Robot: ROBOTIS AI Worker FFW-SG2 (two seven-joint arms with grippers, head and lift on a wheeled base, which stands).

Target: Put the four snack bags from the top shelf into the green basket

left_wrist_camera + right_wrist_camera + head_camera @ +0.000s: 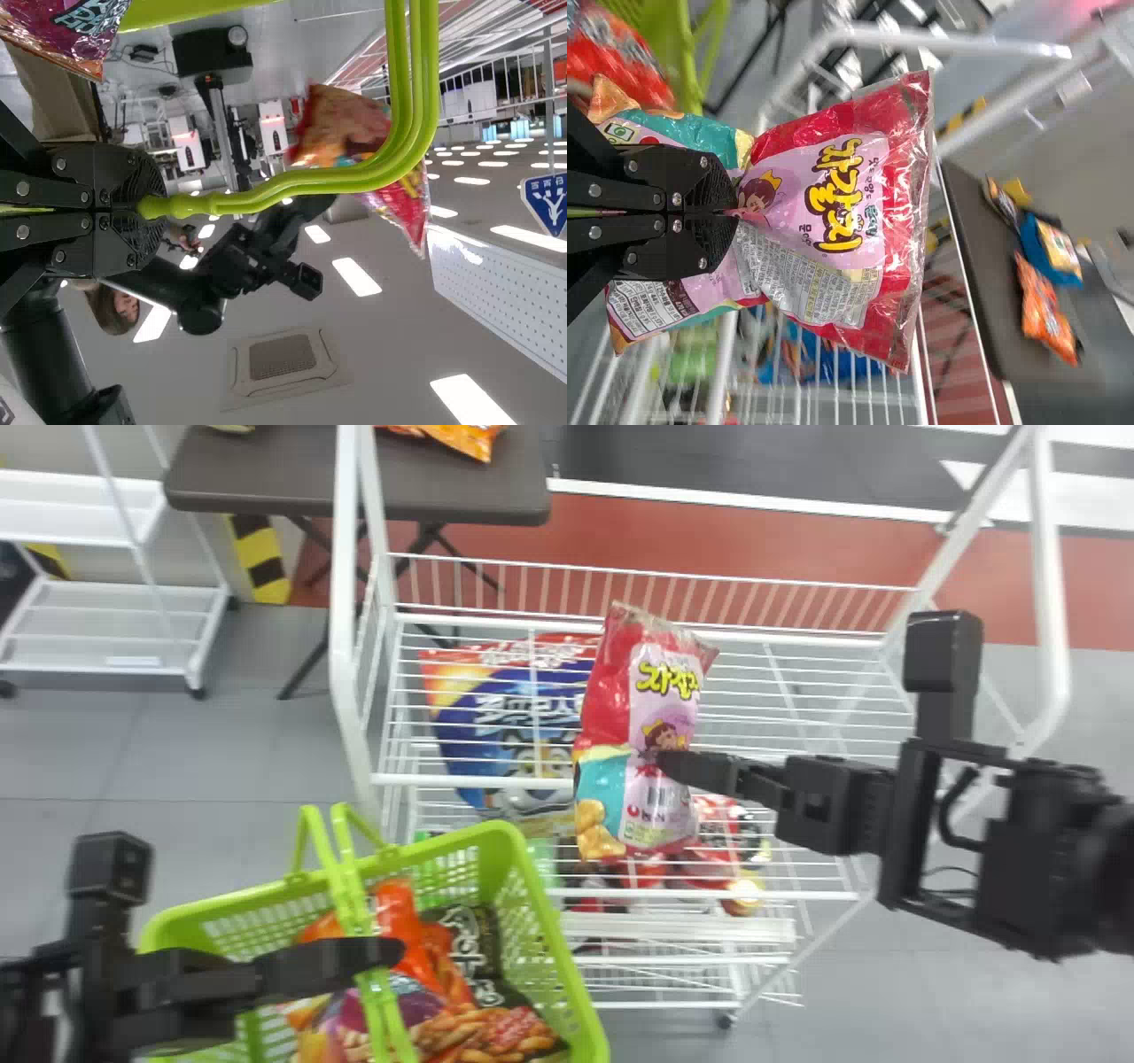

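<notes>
Grey floor (221, 753) spreads under the white wire rack (478, 782), with a reddish strip (753, 540) beyond it and a dark table (266, 478) off toward eleven o'clock, taking twelve as straight away from the robot. Above the rack's wires hangs a red and pink snack bag (651, 691), nipped in the right gripper (731, 212), whose arm comes in from about four o'clock. Its two fingers are closed on a fold of the bag, and in the head view the long axis runs nearly twelve to six.

What matters now is the green basket (571, 957), lying between seven and eight o'clock from the held bag, and closer to the left arm. The left gripper (390, 952) has its fingers closed on the basket's handle (301, 181). Inside sit an orange bag (412, 921), a black bag (483, 948) and a pretzel-like bag (496, 1036), so I take the hanging one for the fourth.

A blue bag (514, 726) is at nine o'clock from it, probably on a lower tier, though the wires make its level hard to judge.

The carry should go toward that seven-to-eight bearing, high enough to clear rim and handle; the bag's lower end could snag on either, and the soft wrapper may swing.
</notes>
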